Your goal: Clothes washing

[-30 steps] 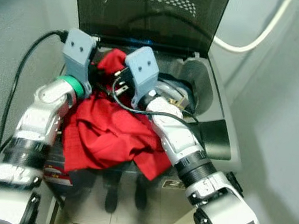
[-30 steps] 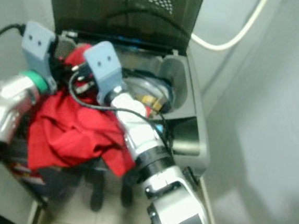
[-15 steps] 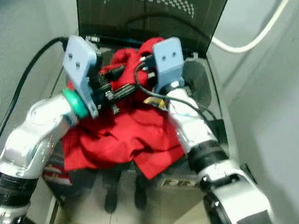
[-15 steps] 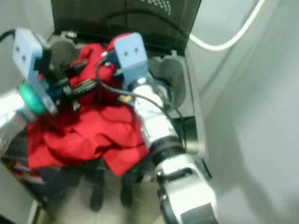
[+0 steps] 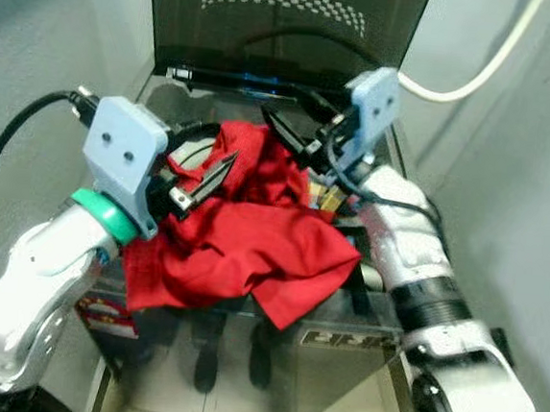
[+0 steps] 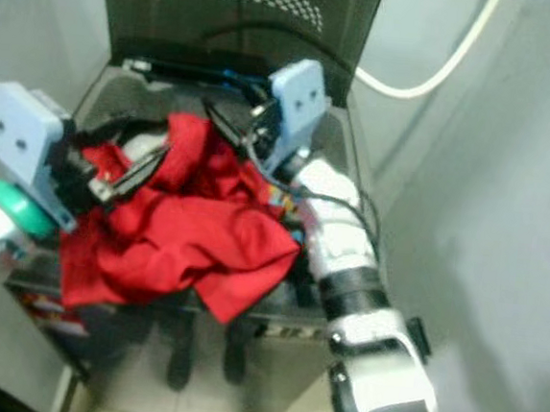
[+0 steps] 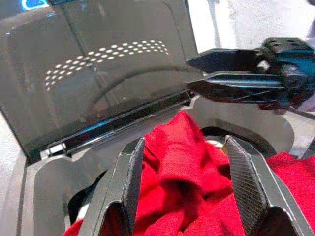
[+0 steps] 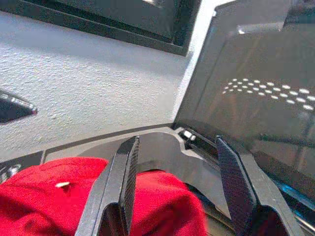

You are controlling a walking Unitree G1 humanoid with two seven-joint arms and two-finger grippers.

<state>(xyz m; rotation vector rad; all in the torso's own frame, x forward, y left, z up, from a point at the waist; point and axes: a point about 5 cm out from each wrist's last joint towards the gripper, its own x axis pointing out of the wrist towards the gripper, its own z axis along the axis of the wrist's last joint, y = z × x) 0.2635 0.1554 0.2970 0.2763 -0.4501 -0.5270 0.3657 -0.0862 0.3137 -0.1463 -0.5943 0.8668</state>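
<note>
My washing machine [image 5: 341, 337] stands in front of me with its lid [image 5: 286, 19] up. The red cloth [image 5: 253, 233] lies heaped over the near edge of the hole, partly hanging down the front. I think it is soft, light and floppy, so I should grab a thick bunched fold. My left gripper [image 5: 205, 183] is spread wide with red cloth between its fingers [image 7: 130, 177]. My right gripper [image 5: 290, 140] is wide too, empty, just above the far hump.

Head stereo pair looks steeply down from close above the open washing machine [image 5: 341, 337]. Both wrist cameras sight along their fingers, close over the red garment [image 7: 187, 187], sharing the raised lid [image 8: 256, 93].
</note>
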